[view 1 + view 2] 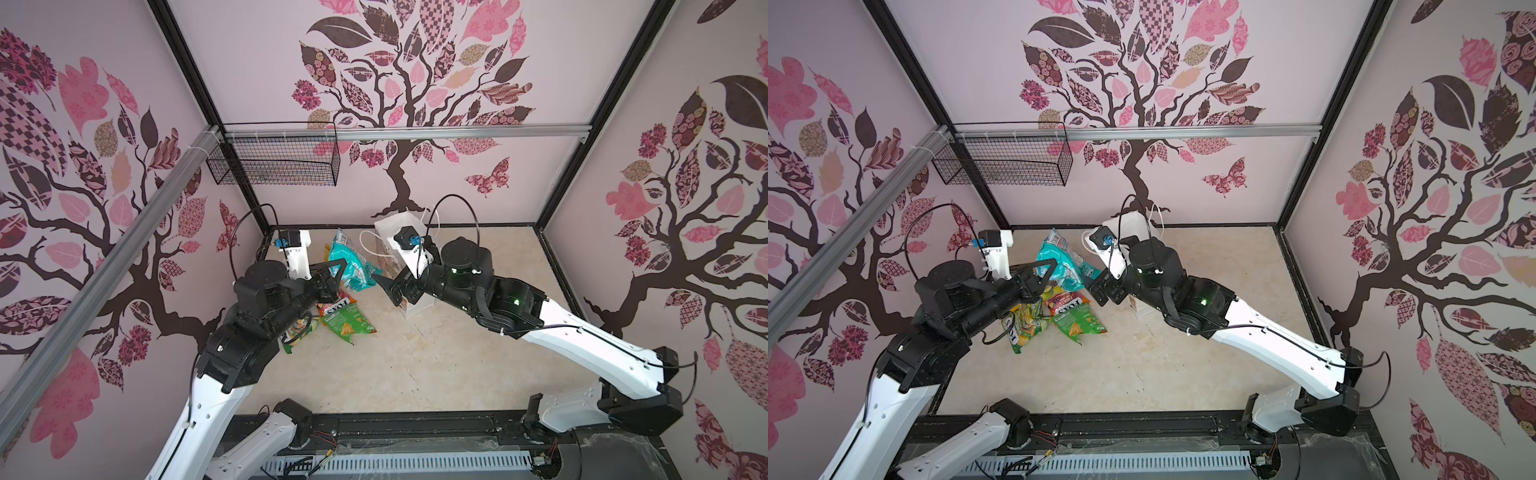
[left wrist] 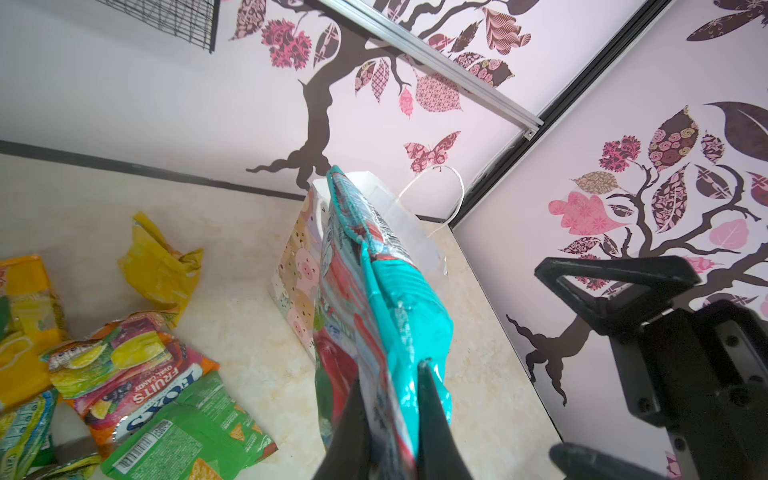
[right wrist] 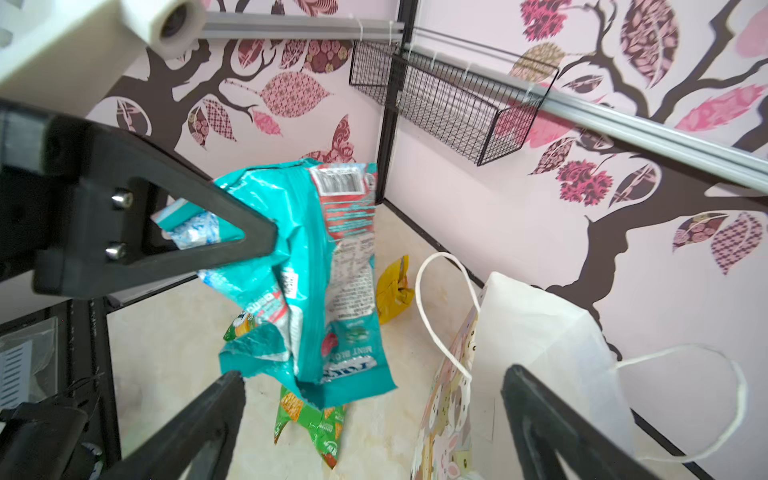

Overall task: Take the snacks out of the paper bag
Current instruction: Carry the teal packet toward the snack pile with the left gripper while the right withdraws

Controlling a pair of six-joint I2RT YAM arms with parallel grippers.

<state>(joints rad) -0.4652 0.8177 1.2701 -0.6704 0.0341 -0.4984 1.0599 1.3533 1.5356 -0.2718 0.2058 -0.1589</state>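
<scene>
The left wrist view read "FOX'S FRUITS OVAL CANDY" on the orange packet (image 2: 153,386) on the table (image 2: 249,257); the left gripper (image 2: 390,374) pinched the teal packet (image 2: 415,311) aloft, "MINT" legible in the right wrist view. The right gripper (image 3: 374,376) gaped wide beside the upright paper bag (image 3: 540,332).

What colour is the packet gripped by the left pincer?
Teal packet, with red and white print; clearest in the right wrist view.

Top views: overhead from the front, sharing the whole table (image 1: 415,365).
Wrist views: close, on opposite sides of the teal packet (image 2: 409,299).
</scene>
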